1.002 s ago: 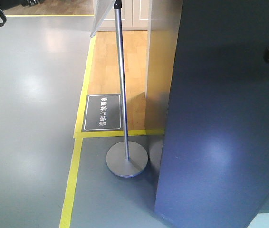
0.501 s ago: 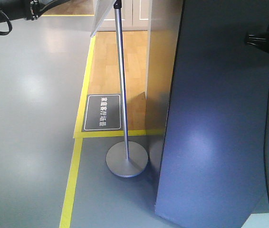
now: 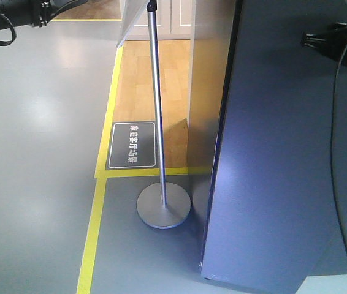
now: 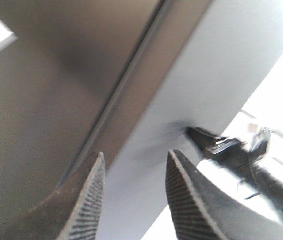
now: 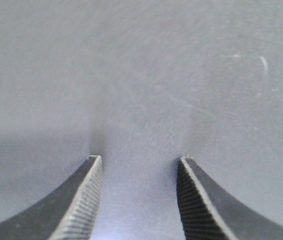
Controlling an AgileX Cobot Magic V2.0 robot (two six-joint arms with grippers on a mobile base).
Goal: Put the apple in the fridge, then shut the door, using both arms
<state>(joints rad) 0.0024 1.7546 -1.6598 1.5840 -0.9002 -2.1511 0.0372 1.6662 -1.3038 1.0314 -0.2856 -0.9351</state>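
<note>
The door, filling the right of the front frame, shows a dark blue-grey outer face with a pale sheen at its centre. At left the floor is a glossy light grey, crossed by a yellow tape line. A silver pole stand rises at centre from a round grey base. Beside it lies a black floor sign with white lettering and a white border, edging a honey-toned wood floor. In the wrist views, the left gripper and right gripper show black, finely ribbed fingers against the plain grey door.
</note>
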